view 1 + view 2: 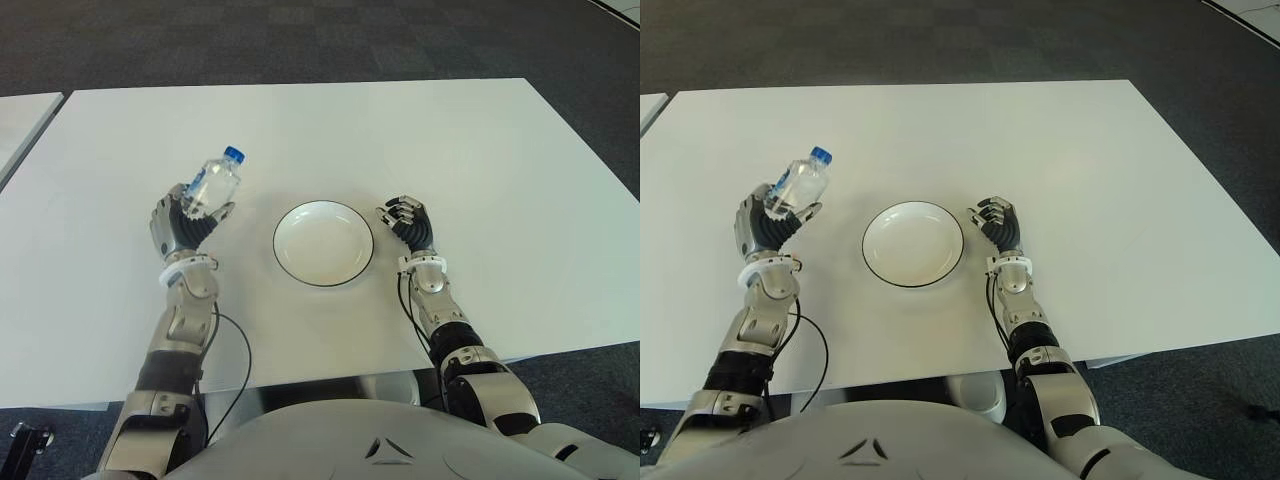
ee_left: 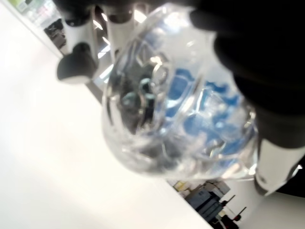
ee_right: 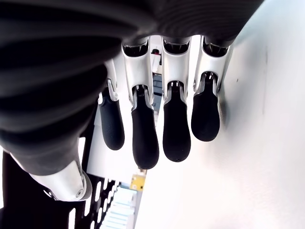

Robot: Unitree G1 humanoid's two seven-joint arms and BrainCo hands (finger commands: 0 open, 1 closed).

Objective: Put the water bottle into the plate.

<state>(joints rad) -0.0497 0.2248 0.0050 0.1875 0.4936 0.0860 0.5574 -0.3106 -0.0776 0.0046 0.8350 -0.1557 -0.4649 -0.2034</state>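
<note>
White tabletop (image 1: 500,150) | left hand (image 1: 180,225) gripping tilted water bottle (image 1: 213,184) mid-left | plate (image 1: 323,243) centre | right hand (image 1: 408,222) just right, fingers loose, nothing held

Both head cams looked fwd and down from above at the same white table (image 1: 500,150) w/ plate (image 1: 323,243) centred, slightly offset, while each wrist cam sat v. close on its own hand: left hand (image 2: 257,62), right hand (image 3: 157,119).
</note>
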